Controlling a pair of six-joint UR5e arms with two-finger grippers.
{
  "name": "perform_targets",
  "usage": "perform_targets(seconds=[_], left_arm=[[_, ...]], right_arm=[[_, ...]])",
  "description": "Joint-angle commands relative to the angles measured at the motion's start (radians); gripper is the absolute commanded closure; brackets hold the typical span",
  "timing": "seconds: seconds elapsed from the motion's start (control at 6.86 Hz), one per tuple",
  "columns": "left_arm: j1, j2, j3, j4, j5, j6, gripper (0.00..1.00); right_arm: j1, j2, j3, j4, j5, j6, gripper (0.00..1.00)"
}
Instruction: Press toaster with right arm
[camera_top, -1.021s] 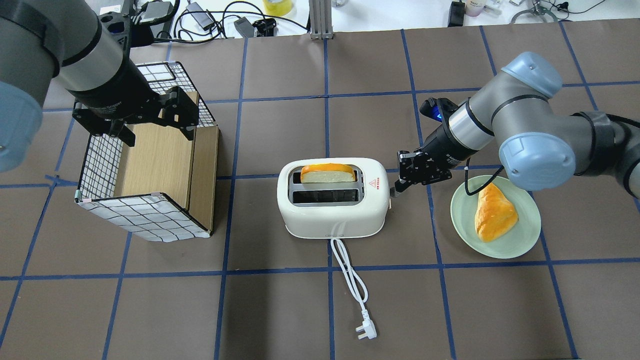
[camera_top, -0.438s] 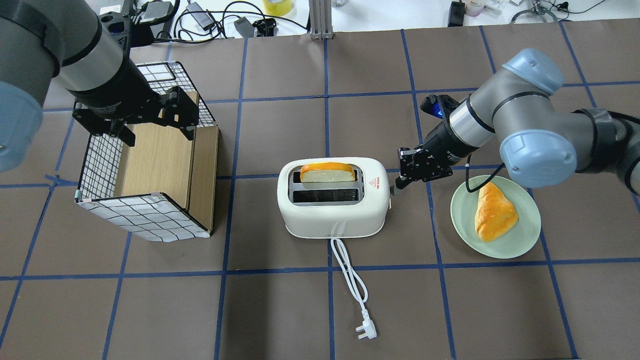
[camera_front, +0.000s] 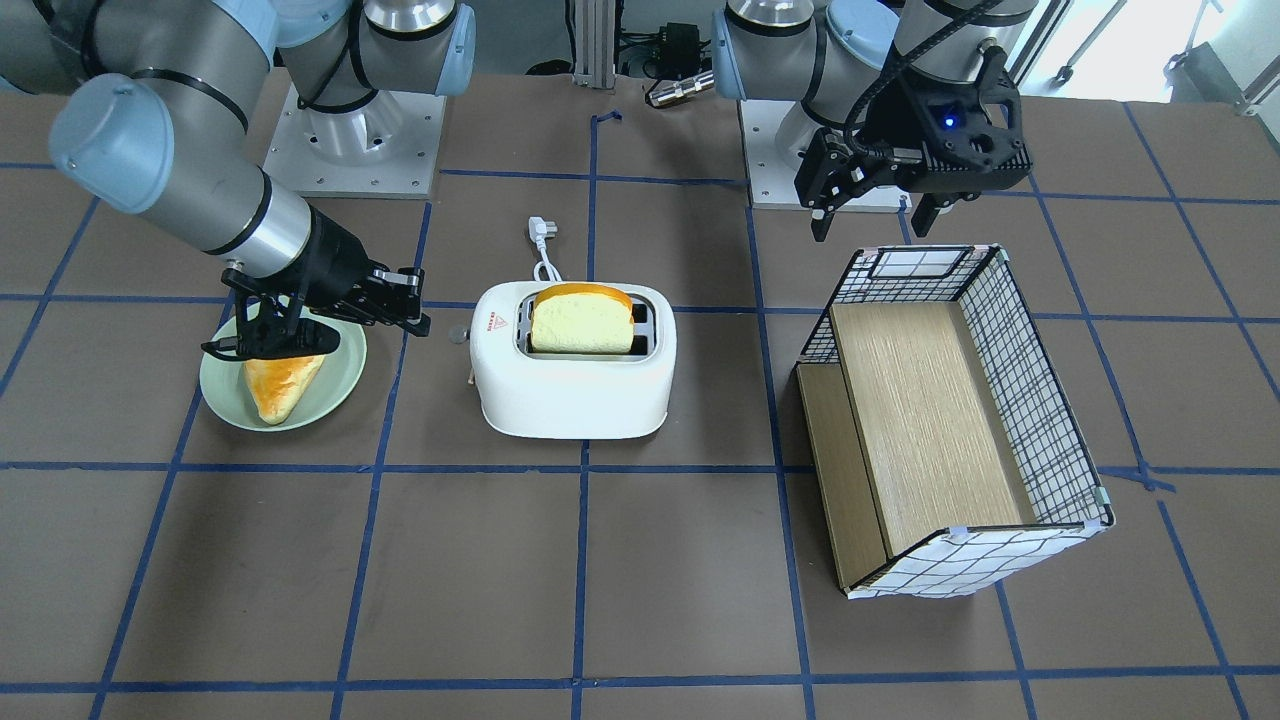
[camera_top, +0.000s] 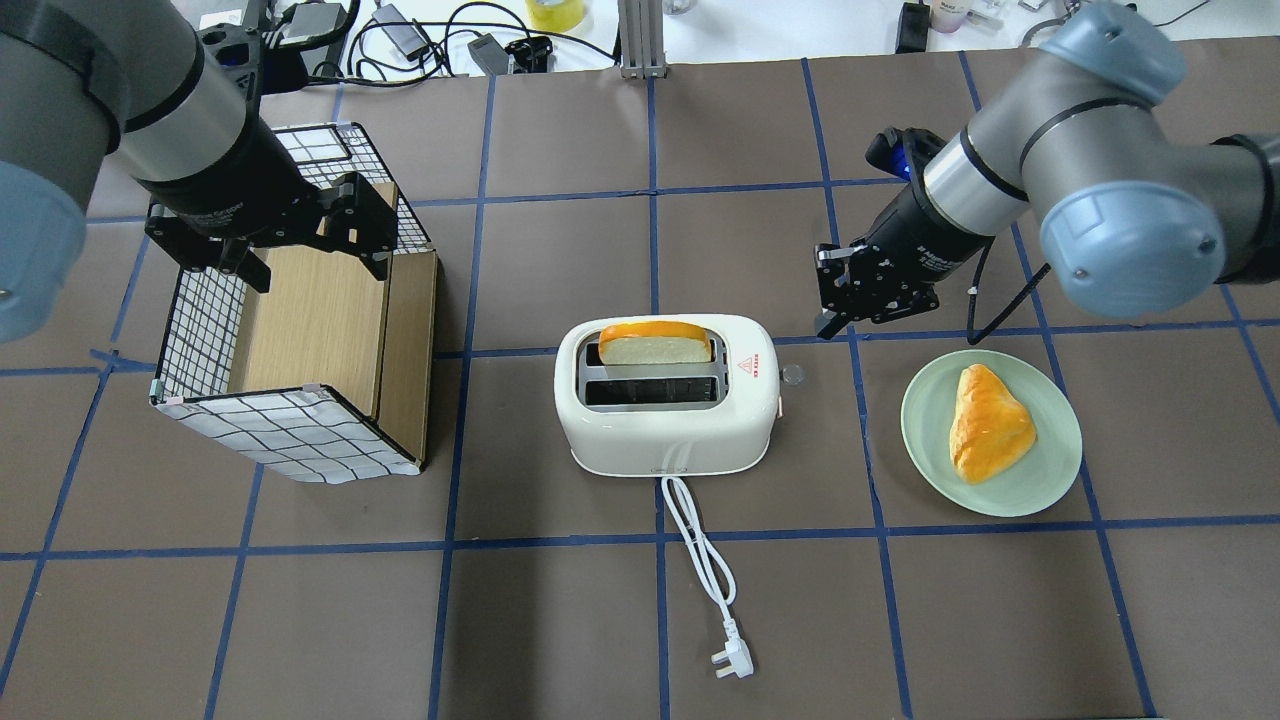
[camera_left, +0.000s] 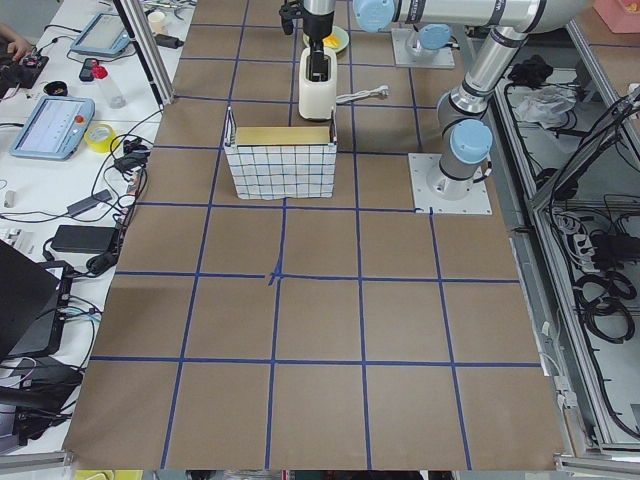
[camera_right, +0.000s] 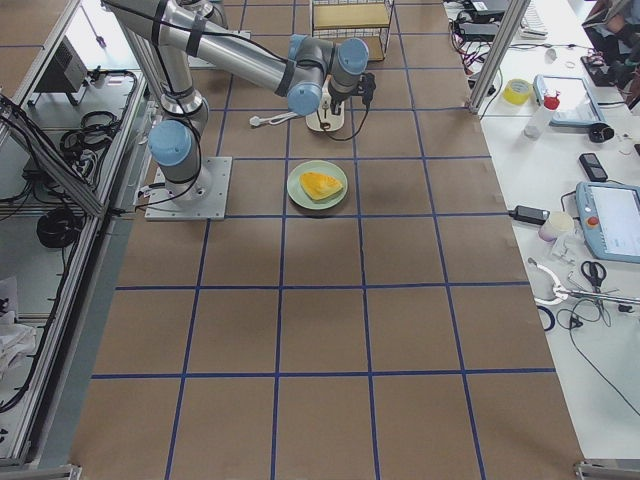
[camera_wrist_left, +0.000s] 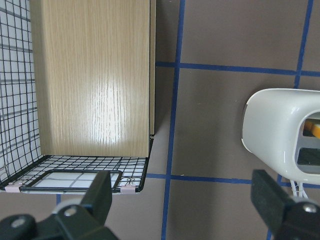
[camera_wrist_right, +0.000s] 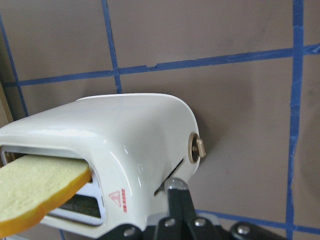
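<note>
Right hand (camera_top: 826, 326), fingers pressed together and empty, lifting away from the lever (camera_top: 793, 376) of the toaster (camera_top: 665, 425), which stands at the middle of the counter (camera_top: 560, 620) holding a bread slice (camera_top: 655, 345). Left hand (camera_front: 868, 230), spread wide and empty, above the box (camera_top: 300, 330).

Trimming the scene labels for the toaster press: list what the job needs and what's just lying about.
Job: toaster, side lever, right arm.
Lying about: slice in the slot, green plate, bread wedge, grid box, left arm.
</note>
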Motion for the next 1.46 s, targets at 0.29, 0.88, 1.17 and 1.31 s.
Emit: perform_targets(seconds=[0.29,0.88,1.17,1.31], left_arm=[[0.0,0.0,0.0,0.0,0.001,0.0,0.0],[0.0,0.0,0.0,0.0,-0.001,0.0,0.0],[0.0,0.0,0.0,0.0,-0.001,0.0,0.0],[0.0,0.0,0.0,0.0,-0.001,0.0,0.0]], right_arm=[[0.06,-0.012,-0.404,0.403,-0.31,0.144,1.0],[0.097,0.006,-0.404,0.193,-0.441,0.199,0.21],[0.097,0.015,-0.399,0.149,-0.43,0.184,0.03],[0.097,0.015,-0.396,0.127,-0.43,0.181,0.0]])
